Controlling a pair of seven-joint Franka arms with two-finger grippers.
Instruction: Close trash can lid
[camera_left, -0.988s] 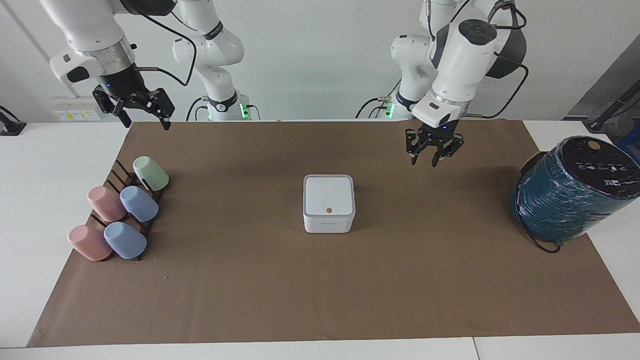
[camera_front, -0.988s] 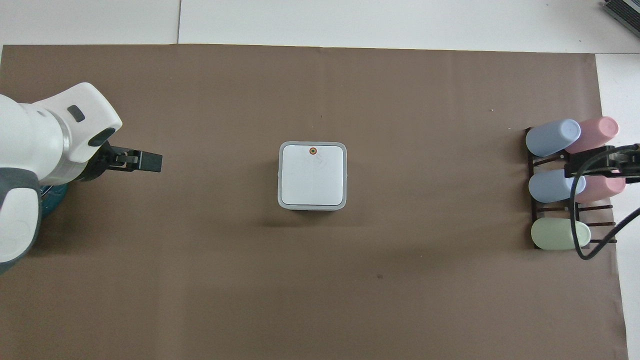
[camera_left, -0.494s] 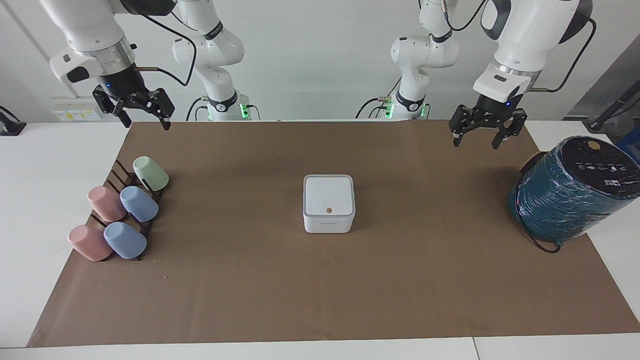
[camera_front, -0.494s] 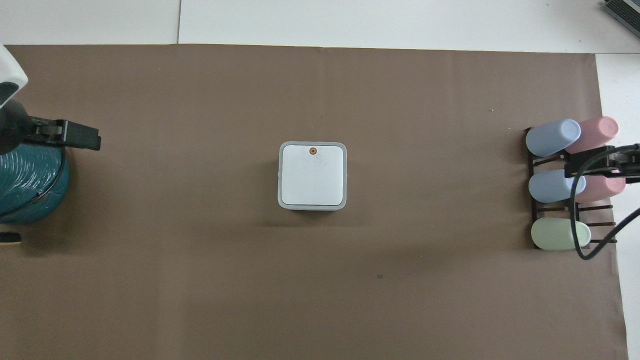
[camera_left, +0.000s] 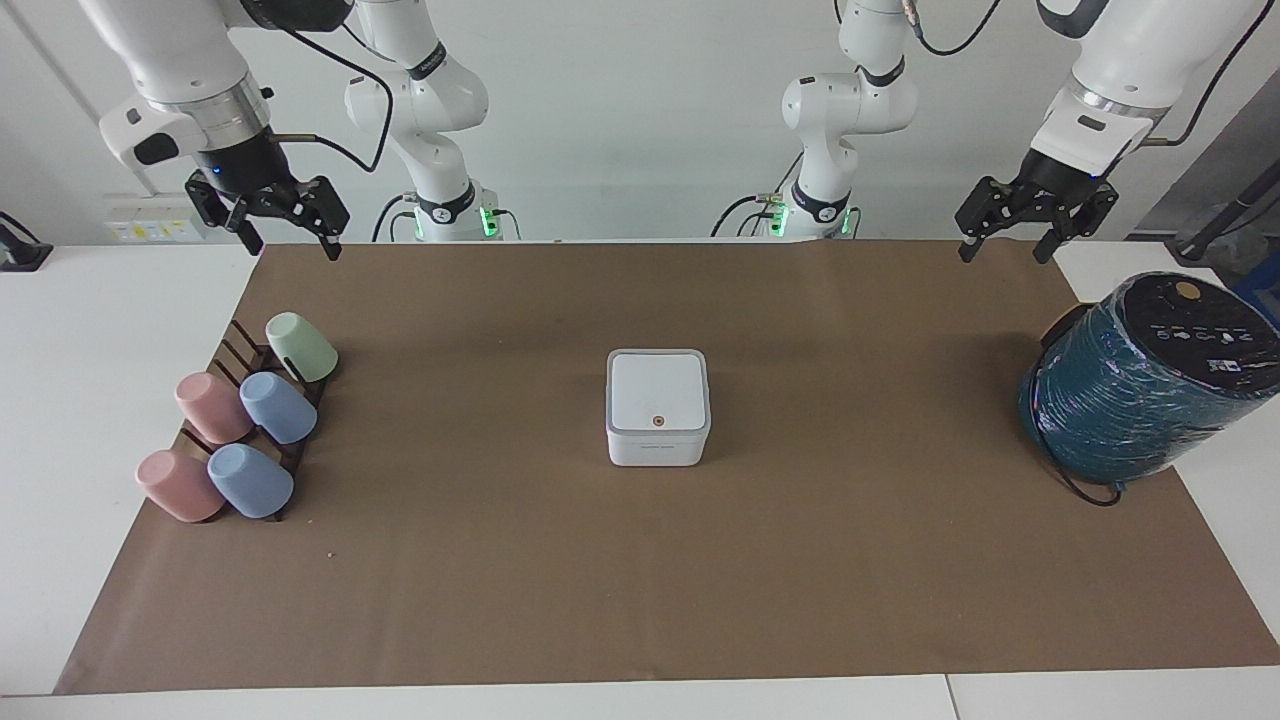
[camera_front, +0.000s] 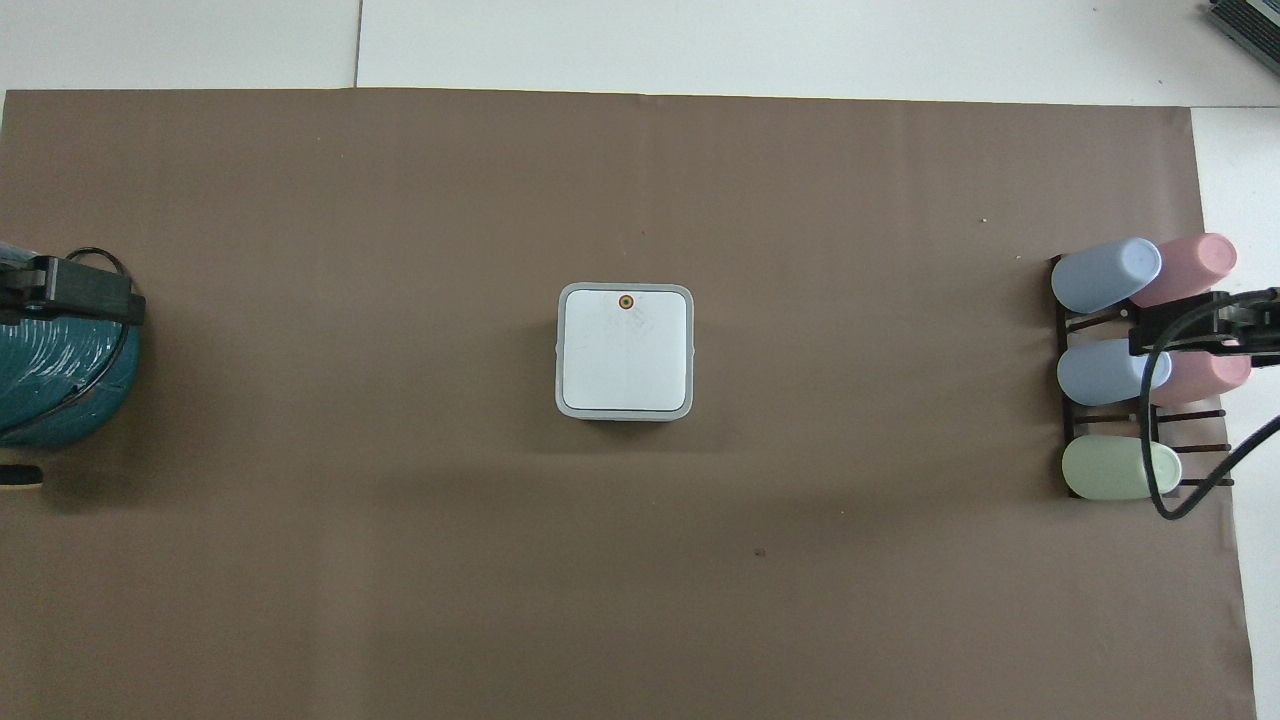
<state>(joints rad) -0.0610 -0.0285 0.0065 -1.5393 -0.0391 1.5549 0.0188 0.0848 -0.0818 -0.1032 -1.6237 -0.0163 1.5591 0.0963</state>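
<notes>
Lid (camera_left: 657, 391) flat and shut on trash can (camera_left: 656, 448); nothing left to do, apparently. Left gripper (camera_left: 1035, 222) and right gripper (camera_left: 268, 213) raised well apart from trash can, both spread open, empty.

**Two high cams, half a turn apart**

Facing cam sits high across the table and looks toward the robots, so both arm bases stand at the top w/ the wall above them. It is set back enough to take the whole brown mat (camera_left: 500, 600) and white table strips at both ends. Overhead cam hangs above the robots' end, looks forward and steeply down, a bit closer; mat (camera_front: 400, 600) fills almost all the frame. Both views share the mat, the trash can (camera_left: 657, 440) (camera_front: 624, 350) in its middle, the cup rack (camera_left: 240, 440) (camera_front: 1140, 370) and the teal cylinder (camera_left: 1130, 400) (camera_front: 50, 380), w/ sides swapped.
</notes>
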